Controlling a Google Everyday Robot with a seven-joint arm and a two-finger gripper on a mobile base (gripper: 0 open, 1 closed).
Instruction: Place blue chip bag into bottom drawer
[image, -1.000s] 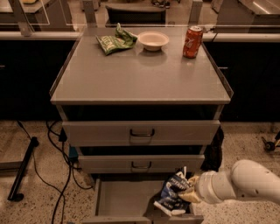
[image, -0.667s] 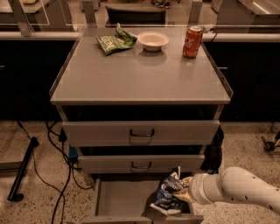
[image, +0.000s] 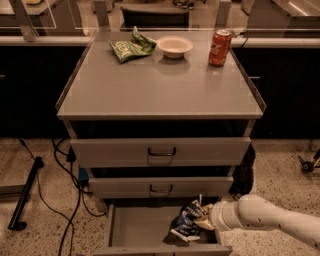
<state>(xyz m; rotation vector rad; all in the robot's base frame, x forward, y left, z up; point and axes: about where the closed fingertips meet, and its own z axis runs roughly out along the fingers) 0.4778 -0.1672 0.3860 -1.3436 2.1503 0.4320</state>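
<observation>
The blue chip bag (image: 187, 220), dark blue and shiny with white lettering, hangs crumpled over the right part of the open bottom drawer (image: 140, 225). My gripper (image: 202, 221) comes in from the right on a white arm and is shut on the bag's right side. The bag is low inside the drawer, at or just above its grey floor; I cannot tell if it touches. The two upper drawers are closed.
On the cabinet top stand a green chip bag (image: 130, 47), a white bowl (image: 174, 46) and a red soda can (image: 220, 48). Black cables (image: 70, 200) and a dark stand leg (image: 25, 195) lie on the floor at the left.
My gripper has moved left and down with the blue chip bag, bringing it further over the open bottom drawer.
</observation>
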